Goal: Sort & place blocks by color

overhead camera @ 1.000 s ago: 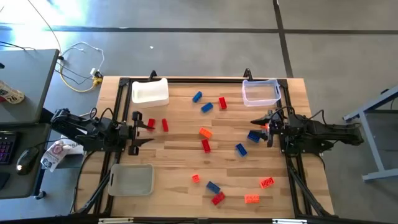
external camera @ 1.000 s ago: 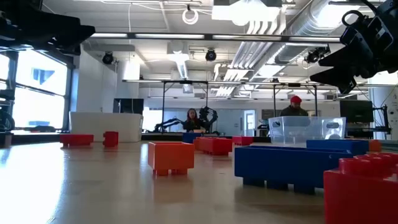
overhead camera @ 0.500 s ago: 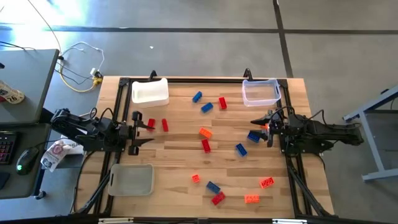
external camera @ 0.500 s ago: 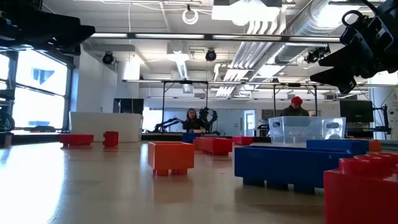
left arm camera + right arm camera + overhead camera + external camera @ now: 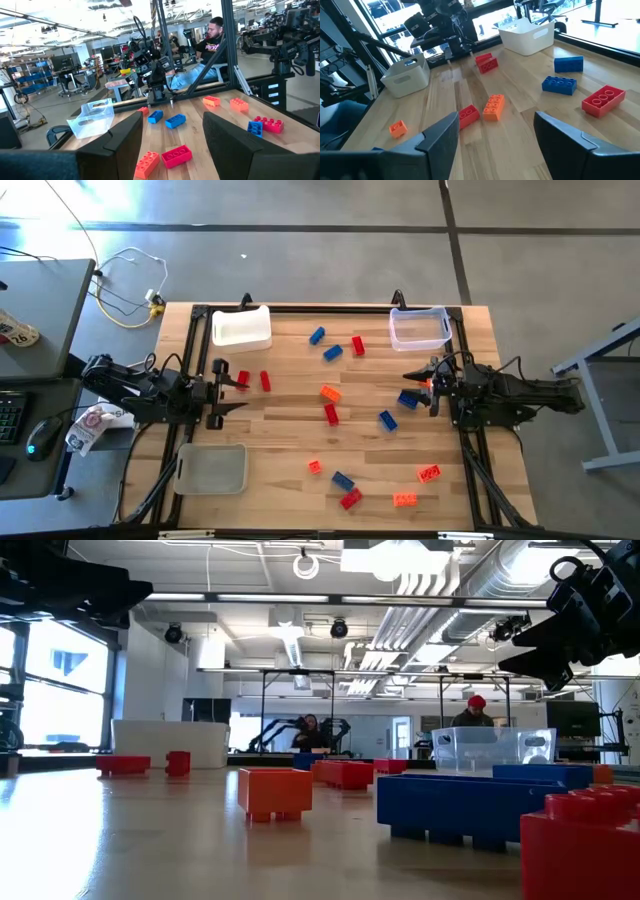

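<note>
High view: my left gripper (image 5: 222, 387) at 9 o'clock & right gripper (image 5: 421, 385) at 3, both w/ jaws apart, small studded plastic blocks (image 5: 330, 393) scattered between.

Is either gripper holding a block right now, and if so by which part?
Nothing is held. The left gripper and right gripper are both open and empty above the table.

Person (image 5: 310, 732) in far room, low view, now sits slightly lower and further right behind distant robot arm (image 5: 270, 734), which now reaches further left. Nothing on tabletop moves; both arms hold position.
</note>
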